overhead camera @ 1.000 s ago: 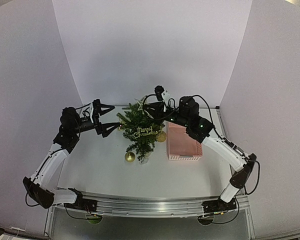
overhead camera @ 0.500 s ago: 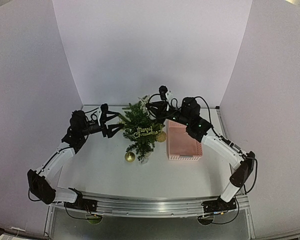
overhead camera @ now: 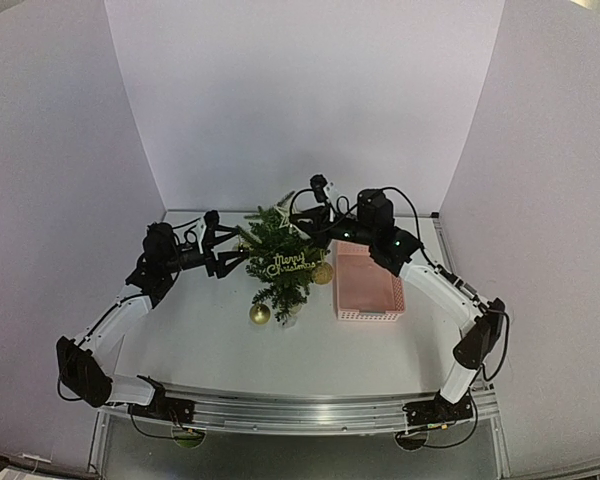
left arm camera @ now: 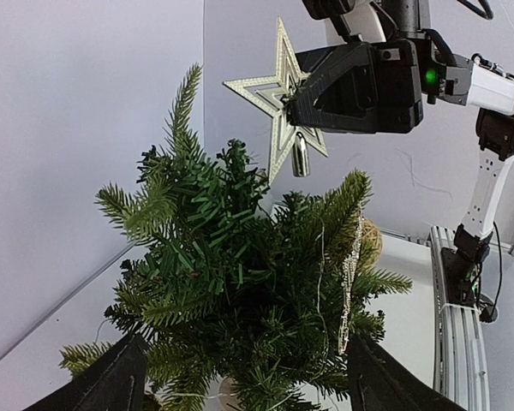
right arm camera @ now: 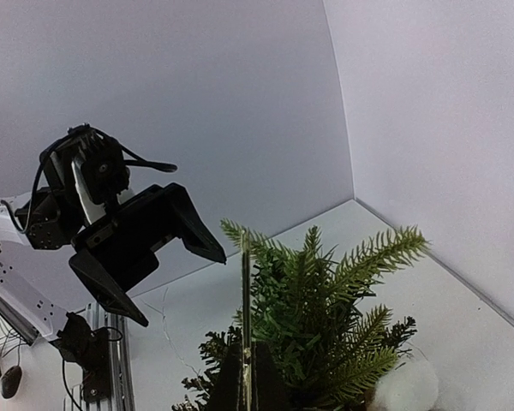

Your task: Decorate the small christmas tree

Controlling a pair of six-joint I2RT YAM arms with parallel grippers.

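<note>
The small dark green bristly christmas tree (overhead camera: 280, 262) stands mid white surface (overhead camera: 200, 330). The right tool (left arm camera: 296, 96) pinches a pale gold star topper (left arm camera: 267, 92) just above its crown. It should lower plumb onto the top sprig, while the left tool (right arm camera: 184, 289), spread wide, braces the branches.

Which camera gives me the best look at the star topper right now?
Left wrist: the star faces it flat, pinched by the right gripper above the small christmas tree. Right wrist sees only its thin edge; top external shows a small pale speck.
</note>
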